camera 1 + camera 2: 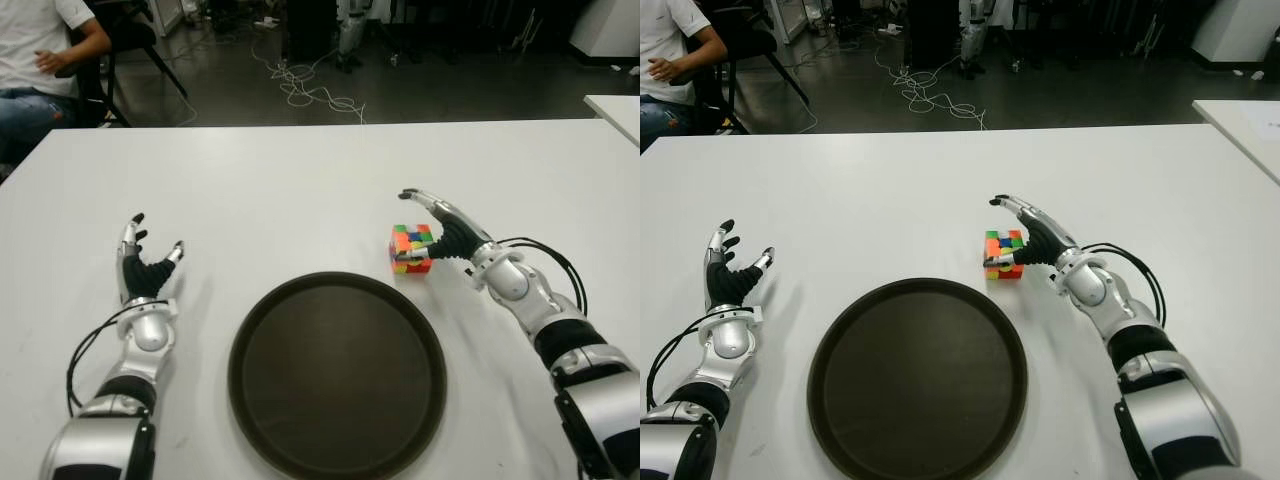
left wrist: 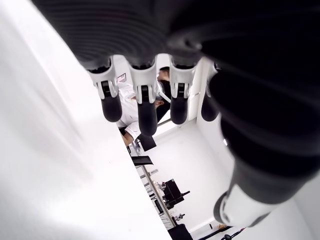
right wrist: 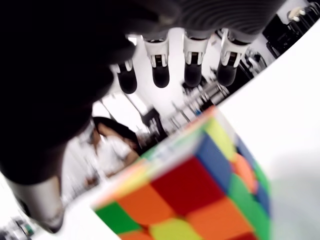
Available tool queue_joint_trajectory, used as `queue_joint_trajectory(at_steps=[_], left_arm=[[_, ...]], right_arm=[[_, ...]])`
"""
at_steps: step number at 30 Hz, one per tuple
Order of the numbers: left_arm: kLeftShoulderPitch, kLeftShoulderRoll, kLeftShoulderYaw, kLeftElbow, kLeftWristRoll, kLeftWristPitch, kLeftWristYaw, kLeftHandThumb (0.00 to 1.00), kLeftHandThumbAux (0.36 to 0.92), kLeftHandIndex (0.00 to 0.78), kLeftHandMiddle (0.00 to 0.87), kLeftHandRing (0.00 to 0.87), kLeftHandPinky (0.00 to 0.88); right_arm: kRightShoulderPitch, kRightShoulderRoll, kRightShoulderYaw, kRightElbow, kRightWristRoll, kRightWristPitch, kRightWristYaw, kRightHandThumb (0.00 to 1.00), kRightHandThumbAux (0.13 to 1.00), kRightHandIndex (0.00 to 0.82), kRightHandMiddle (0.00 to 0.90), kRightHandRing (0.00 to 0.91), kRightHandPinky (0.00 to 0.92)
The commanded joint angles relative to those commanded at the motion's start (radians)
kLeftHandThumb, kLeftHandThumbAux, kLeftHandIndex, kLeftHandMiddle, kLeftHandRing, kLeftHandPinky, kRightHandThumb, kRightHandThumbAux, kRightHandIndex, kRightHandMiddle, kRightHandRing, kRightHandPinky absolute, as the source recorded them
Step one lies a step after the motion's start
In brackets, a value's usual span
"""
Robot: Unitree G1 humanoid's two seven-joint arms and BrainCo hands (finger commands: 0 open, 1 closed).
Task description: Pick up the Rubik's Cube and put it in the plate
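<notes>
- A seated person (image 1: 40, 60) is at the far left corner, beyond the white bench (image 1: 300, 180).
- The left hand (image 1: 143, 272) shows on the bench's left side, left of the plate, its fingers (image 2: 145, 100) spread upward and holding nothing.
- The dark round plate (image 1: 337, 375) lies near the front edge, between the two arms, with nothing in it.
- The Rubik's Cube (image 1: 411, 249) sits on the bench just beyond the plate's right rim, outside it.
- The right hand (image 1: 447, 232) is at the cube's right side, fingers (image 3: 160, 72) extended over its top, not closed around it.
</notes>
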Motion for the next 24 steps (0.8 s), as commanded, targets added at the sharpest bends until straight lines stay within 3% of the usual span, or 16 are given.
queue_joint_trajectory(at_steps=[24], left_arm=[[0.001,0.000,-0.023,-0.008,0.028,0.012,0.049,0.000,0.787,0.111,0.115,0.111,0.090]], right_arm=[[-0.024,-0.082,0.103,-0.126,-0.070,0.103,0.179,0.000,0.732,0.008,0.035,0.042,0.042]])
